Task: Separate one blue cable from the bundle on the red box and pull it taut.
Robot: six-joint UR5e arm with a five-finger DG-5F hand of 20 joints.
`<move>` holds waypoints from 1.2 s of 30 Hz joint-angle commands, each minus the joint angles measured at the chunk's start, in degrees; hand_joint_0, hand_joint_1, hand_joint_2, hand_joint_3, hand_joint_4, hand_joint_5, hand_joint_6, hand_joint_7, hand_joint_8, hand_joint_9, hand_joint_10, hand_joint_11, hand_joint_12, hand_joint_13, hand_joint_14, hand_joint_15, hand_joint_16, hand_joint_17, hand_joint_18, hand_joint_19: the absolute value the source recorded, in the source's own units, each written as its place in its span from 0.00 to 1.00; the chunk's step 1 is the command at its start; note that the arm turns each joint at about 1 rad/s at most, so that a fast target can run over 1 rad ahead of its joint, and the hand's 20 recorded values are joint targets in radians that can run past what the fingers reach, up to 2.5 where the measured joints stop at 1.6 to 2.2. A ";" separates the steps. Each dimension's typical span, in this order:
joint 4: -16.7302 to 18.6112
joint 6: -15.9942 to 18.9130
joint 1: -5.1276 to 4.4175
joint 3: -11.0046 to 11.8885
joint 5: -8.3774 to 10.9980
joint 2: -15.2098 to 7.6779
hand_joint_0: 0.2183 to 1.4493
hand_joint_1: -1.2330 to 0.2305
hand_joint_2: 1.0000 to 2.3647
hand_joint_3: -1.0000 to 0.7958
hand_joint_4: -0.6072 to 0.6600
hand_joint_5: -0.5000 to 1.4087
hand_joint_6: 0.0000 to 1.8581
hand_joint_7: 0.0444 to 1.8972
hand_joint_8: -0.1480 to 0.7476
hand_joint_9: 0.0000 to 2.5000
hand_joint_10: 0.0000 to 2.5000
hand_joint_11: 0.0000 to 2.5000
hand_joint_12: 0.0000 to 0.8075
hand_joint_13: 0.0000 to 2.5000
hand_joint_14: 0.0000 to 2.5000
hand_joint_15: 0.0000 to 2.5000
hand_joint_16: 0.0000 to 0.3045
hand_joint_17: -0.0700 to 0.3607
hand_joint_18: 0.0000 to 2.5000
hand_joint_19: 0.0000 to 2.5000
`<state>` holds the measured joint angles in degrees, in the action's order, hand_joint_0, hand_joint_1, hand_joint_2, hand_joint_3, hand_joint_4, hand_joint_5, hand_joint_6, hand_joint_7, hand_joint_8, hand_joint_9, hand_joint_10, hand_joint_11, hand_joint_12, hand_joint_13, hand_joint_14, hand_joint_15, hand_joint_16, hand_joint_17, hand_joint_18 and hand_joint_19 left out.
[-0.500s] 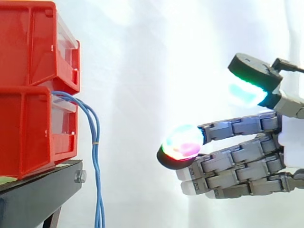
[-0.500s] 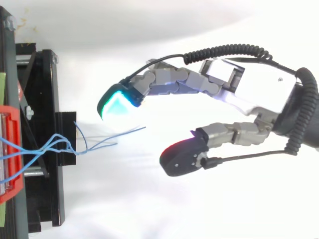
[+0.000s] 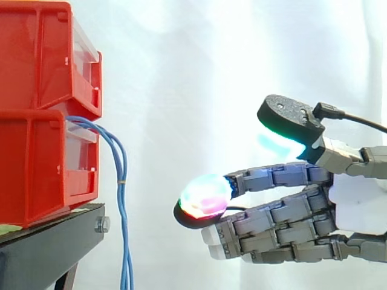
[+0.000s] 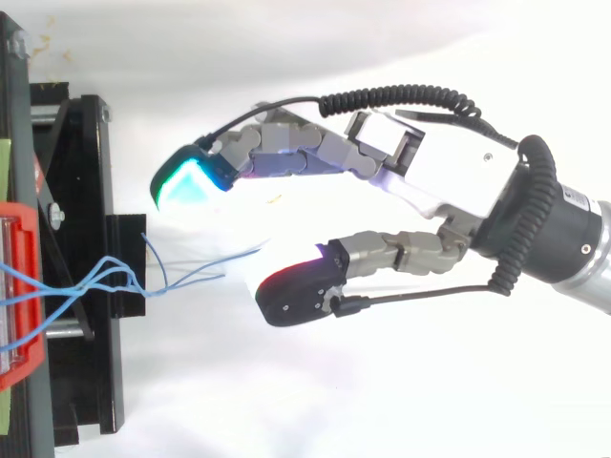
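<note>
A bundle of thin blue cables (image 3: 119, 181) comes out of the lower red box (image 3: 42, 163) and hangs down past the black stand (image 3: 54, 241). From above, the cables (image 4: 181, 277) fan out to the right of the stand, their loose ends reaching toward the hand. My hand (image 3: 284, 217) is to the right of the cables and apart from them, open, with its fingers stretched toward the boxes and the thumb raised above. From above, the hand (image 4: 420, 181) has one glowing fingertip (image 4: 183, 183) above the cable ends and another pad (image 4: 296, 286) just right of them. Nothing is held.
A second red box (image 3: 45, 57) is stacked on the lower one. A white curtain (image 3: 211, 72) is behind everything. The black stand's frame (image 4: 81, 258) runs along the left edge in the top view.
The hand has moved left toward the cables and a little lower. Its fingers stay spread. The cables have not moved.
</note>
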<state>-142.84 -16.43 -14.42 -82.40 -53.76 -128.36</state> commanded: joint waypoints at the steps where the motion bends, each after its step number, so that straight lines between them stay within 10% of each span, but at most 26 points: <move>1: 1.07 -0.97 0.01 0.05 1.02 -0.05 0.21 0.44 0.00 0.28 0.60 0.16 0.27 0.38 0.42 0.21 0.00 0.01 0.40 0.11 0.00 0.02 0.16 0.41 0.01 0.03; 20: 2.13 -2.91 0.01 0.05 1.11 -0.32 0.22 0.44 0.00 0.28 0.62 0.17 0.27 0.39 0.42 0.24 0.00 0.02 0.39 0.13 0.00 0.03 0.15 0.40 0.03 0.03; 36: 0.98 0.43 0.18 7.78 0.85 -7.52 0.23 0.44 0.00 0.28 0.62 0.17 0.27 0.39 0.42 0.26 0.00 0.03 0.39 0.14 0.00 0.04 0.15 0.40 0.04 0.04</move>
<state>-141.65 -16.40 -14.30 -76.70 -52.72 -134.07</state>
